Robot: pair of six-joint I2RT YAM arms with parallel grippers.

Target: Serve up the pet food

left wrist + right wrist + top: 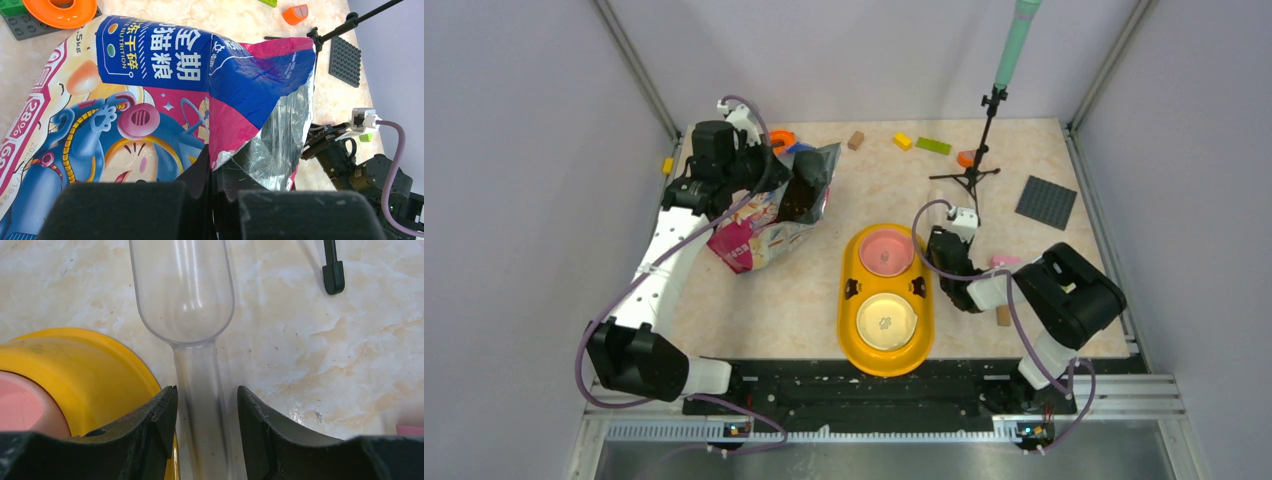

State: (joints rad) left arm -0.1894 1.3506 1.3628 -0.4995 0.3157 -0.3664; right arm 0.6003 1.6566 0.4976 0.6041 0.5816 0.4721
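The step in hand looks like picking up the scoop, with no food served yet; the left fingers [115, 212] are pressed together on the edge of the cat food bag [150, 100], holding it tilted over the desk [754, 310] with its foil mouth turned toward the feeder; the pet food itself does not show plainly and is presumably inside that bag, whose opening is only a dark hollow in the top view; the right fingers [125, 440] stand spread to either side of the handle of the clear scoop [185, 285], which lies empty on the desk just beside the yellow feeder [849, 300]; a gap shows on one side, so the handle does not look clamped; the pink bowl [886, 252] and cream bowl [887, 318] hold no heap; next the fingers would need to close squarely on the slim, slippery handle, lift it level, and carry it to the bag's mouth.
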